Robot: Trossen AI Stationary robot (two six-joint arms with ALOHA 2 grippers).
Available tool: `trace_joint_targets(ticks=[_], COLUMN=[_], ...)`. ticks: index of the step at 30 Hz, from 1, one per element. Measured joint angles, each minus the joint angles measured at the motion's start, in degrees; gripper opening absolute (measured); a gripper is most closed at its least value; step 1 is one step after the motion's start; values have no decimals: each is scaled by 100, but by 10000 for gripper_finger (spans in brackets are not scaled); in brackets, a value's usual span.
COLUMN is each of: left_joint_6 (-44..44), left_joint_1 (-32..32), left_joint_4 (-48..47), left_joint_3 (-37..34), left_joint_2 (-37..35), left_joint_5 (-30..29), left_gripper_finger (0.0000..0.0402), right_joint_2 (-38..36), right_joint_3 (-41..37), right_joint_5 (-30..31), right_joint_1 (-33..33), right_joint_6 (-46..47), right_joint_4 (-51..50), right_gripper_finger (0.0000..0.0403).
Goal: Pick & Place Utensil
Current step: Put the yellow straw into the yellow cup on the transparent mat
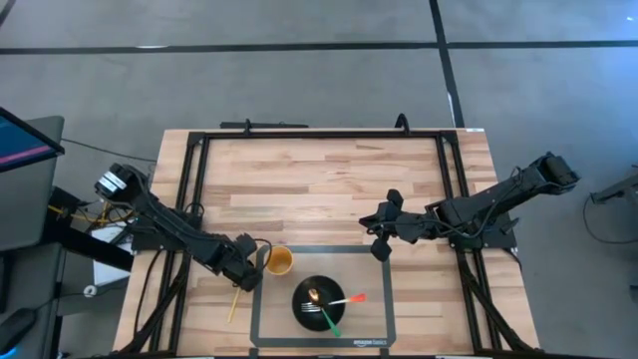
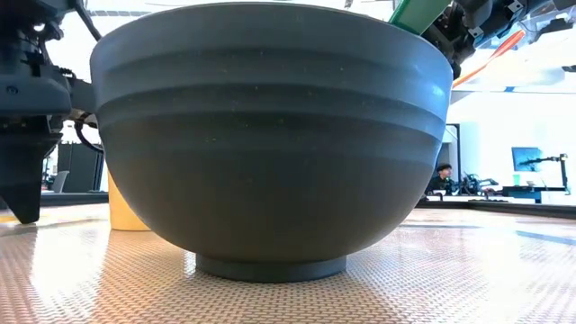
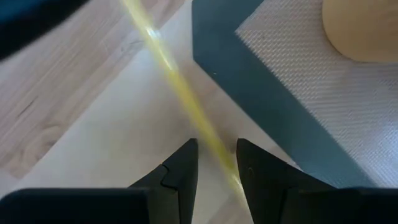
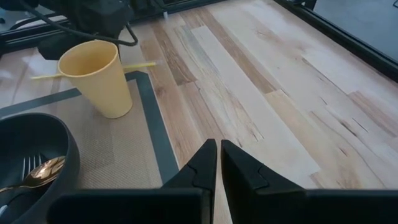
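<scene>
A thin yellow utensil (image 1: 234,304) lies on the wooden table just left of the grey mat (image 1: 371,267). In the left wrist view its shaft (image 3: 177,84) runs between the open fingers of my left gripper (image 3: 216,158), which is low over it next to the yellow cup (image 1: 279,261). The cup stands on the mat's far left corner. A black bowl (image 1: 302,289) on the mat holds a gold spoon with a green handle and a fork with an orange handle (image 1: 351,298). My right gripper (image 1: 382,249) is shut and hovers by the mat's far right corner. My left gripper comes from above, with a finger on each side of the yellow utensil's shaft (image 3: 221,152), lying across it. The shaft runs close along one finger (image 3: 255,171). I cannot tell whether either finger touches it. The utensil lies flat on the table.
Black frame rails (image 1: 454,189) run along the table's left, right and far sides. The far half of the table (image 1: 319,184) is bare wood. In the low view the bowl (image 2: 270,135) fills most of the picture, with the cup (image 2: 126,211) behind it and a person far off in the room.
</scene>
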Motion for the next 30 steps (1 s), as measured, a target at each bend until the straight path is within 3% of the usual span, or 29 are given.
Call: trace_joint_targets(ticks=[11,21,30], left_joint_6=[20,20,2], left_joint_1=[2,2,2], left_joint_4=[92,74,72], left_joint_3=[-2,-7,-7], left_joint_2=[25,21,-21], left_joint_5=[-189,-307,-545], left_gripper_finger=[108,10,4], right_joint_2=[0,0,0], right_joint_3=[0,0,0], right_joint_5=[2,2,1], right_joint_1=[0,0,0], right_joint_6=[0,0,0], right_joint_4=[0,0,0], right_gripper_finger=[17,17,17])
